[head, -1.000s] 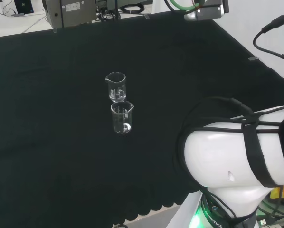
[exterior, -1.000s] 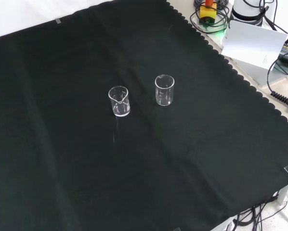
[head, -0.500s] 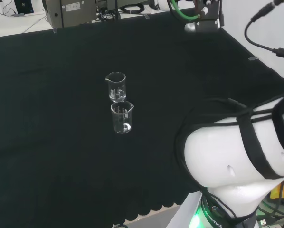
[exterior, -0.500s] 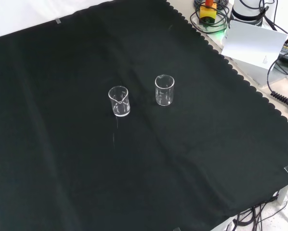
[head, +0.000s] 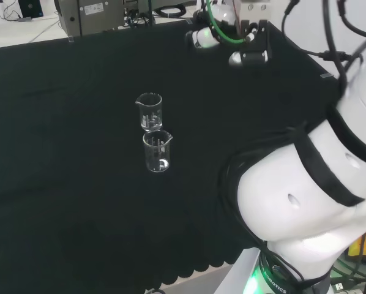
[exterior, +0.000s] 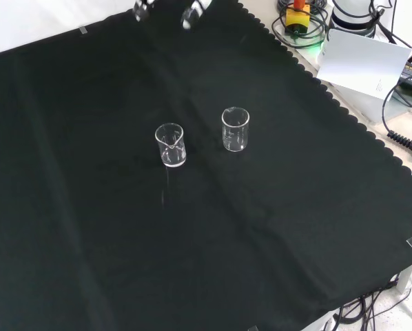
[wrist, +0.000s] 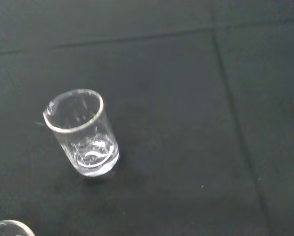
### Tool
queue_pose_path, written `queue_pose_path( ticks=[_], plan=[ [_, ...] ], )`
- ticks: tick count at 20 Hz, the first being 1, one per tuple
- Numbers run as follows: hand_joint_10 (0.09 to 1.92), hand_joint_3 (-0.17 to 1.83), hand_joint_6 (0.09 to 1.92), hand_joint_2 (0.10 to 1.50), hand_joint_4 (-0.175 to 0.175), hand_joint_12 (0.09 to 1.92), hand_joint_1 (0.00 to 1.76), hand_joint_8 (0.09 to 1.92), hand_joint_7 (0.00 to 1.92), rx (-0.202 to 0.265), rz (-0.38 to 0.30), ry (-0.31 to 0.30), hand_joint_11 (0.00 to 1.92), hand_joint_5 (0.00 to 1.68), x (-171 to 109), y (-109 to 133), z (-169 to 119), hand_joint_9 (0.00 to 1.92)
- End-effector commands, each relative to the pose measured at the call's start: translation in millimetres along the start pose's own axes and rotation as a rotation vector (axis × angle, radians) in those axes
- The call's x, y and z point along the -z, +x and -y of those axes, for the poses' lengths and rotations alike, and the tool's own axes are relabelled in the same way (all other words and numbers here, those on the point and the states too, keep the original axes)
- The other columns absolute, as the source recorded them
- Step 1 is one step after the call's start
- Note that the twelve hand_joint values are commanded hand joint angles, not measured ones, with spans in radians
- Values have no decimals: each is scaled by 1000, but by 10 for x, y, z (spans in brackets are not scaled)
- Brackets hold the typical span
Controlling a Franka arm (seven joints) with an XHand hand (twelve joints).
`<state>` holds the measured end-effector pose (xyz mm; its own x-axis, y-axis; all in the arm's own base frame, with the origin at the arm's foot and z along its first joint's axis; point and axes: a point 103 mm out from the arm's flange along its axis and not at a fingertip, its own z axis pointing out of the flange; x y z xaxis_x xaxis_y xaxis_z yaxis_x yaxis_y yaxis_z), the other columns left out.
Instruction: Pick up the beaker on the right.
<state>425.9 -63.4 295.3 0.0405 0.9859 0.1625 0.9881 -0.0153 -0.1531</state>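
Two small clear glass beakers stand upright and close together on the black cloth. In the front view one beaker (exterior: pixel 170 145) is on the left and the other beaker (exterior: pixel 235 129) on the right. In the head view they stand one behind the other, the farther beaker (head: pixel 149 111) and the nearer beaker (head: pixel 157 151). The hand (head: pixel 232 40) hangs above the cloth's far right part in the head view, well apart from both, fingers spread and holding nothing. Its fingertips (exterior: pixel 192 14) show at the front view's top edge. The wrist view has one whole beaker (wrist: pixel 83 132) and the rim of a second (wrist: pixel 7 227).
The arm's big white link (head: pixel 305 202) fills the head view's lower right. Cables and a white box (exterior: pixel 361 62) lie off the cloth's scalloped edge at the front view's upper right. Equipment (head: pixel 91 15) stands beyond the cloth's far edge in the head view.
The arm has swung, and the hand has moved left and lower in the head view; its fingertips now enter the front view's top. Neither beaker has moved.
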Motion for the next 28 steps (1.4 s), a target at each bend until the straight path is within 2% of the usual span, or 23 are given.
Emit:
queue_pose_path(
  ticks=[1, 4, 8, 12, 16, 21, 24, 26, 28],
  plan=[
    [625, -11, 87, 1123, -28, 1385, 414, 573, 161, 61, -95, 4, 24, 315, -531, -121, -603, 359],
    [630, -34, 87, 1076, -28, 1385, 479, 577, 163, 81, -117, 24, 20, 309, -750, -69, -710, 359],
    [636, -53, 87, 1043, -29, 1387, 527, 583, 165, 100, -201, 49, 15, 303, -1002, -51, -847, 362],
    [634, -77, 87, 1002, -30, 1390, 587, 591, 177, 136, -201, 73, 6, 298, -1183, -12, -961, 364],
    [626, -89, 87, 986, -29, 1391, 604, 592, 173, 141, -209, 107, 0, 296, -1340, -25, -1039, 344],
    [621, -98, 87, 978, -27, 1386, 613, 592, 165, 174, -204, 142, 0, 296, -1514, -19, -1090, 328],
    [620, -100, 87, 978, -26, 1381, 614, 591, 160, 198, -227, 134, 0, 295, -1592, 1, -1107, 321],
    [616, -108, 87, 976, -26, 1357, 621, 581, 133, 226, -248, 164, 0, 292, -1648, 25, -1128, 296],
    [612, -119, 87, 974, -25, 1320, 631, 566, 91, 241, -298, 158, 0, 270, -1708, 40, -1146, 261]
  ],
)
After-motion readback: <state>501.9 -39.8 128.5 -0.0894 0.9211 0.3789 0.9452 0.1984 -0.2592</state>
